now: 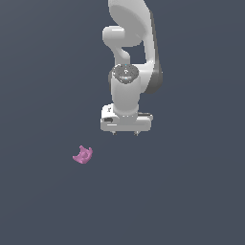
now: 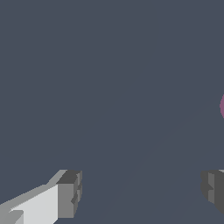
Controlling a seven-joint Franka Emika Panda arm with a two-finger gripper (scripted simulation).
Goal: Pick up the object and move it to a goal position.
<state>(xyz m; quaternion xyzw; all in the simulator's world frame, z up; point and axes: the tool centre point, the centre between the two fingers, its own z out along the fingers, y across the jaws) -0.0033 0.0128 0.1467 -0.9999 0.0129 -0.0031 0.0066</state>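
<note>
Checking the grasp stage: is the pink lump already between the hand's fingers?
No. In the exterior view the pink lump lies on the floor, apart from the hand, whose open fingers hold nothing.

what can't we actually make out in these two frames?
- Pink lump, wrist view: cut off by the frame edge, only a sliver shows.
- Pink lump, exterior view: too small to read its prongs or hollow clearly.
- Claw, exterior view: fingertips are tiny nubs; height above the floor unclear.
- Goal position: no marker visible in either view.

No text, label, brand, number or sign can be read in either view.
</note>
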